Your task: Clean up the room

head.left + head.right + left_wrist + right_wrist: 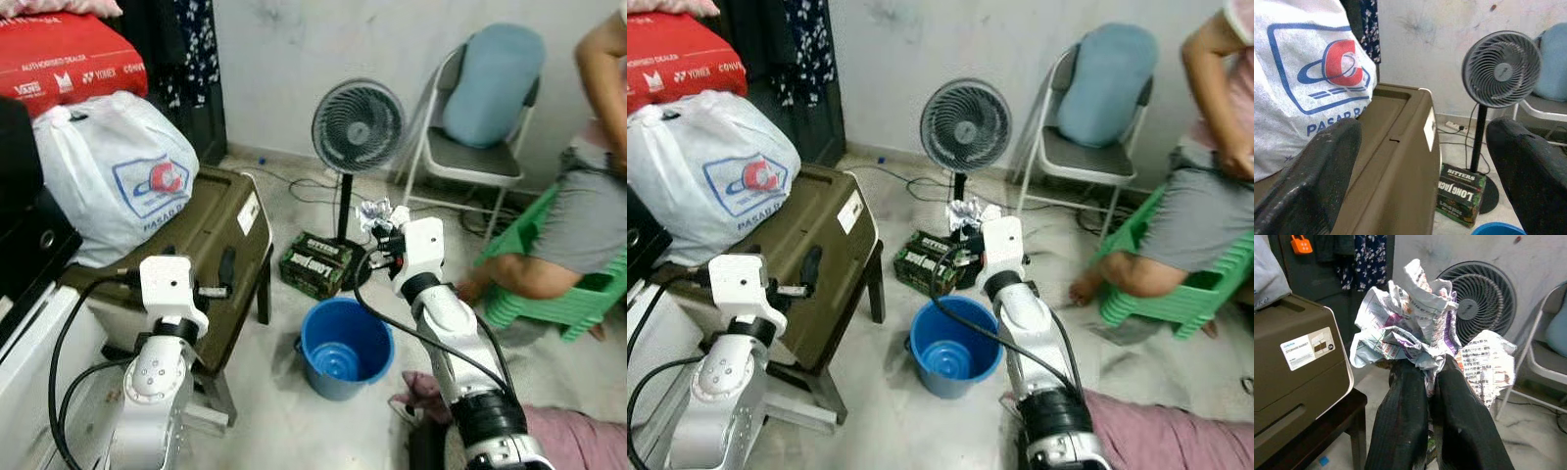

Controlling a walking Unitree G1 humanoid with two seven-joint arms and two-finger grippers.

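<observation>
A crumpled wad of newspaper [1415,318] is pinched between the black fingers of my right gripper [1432,374], which is shut on it. The same crumpled newspaper [377,213] is held up in the air above and just behind a blue bucket [343,348] that stands on the floor. My left gripper [1420,161] is open, its fingers [1312,181] wide apart, raised beside the olive-brown case [211,230]. A white plastic bag [113,171] lies on top of that case.
A standing fan [358,127] is behind the bucket, with a green and black carton [315,262] at its base. A folding chair [480,147] holds a blue cushion. A person [578,211] sits on a green stool [563,294] at the right. Cables run along the floor.
</observation>
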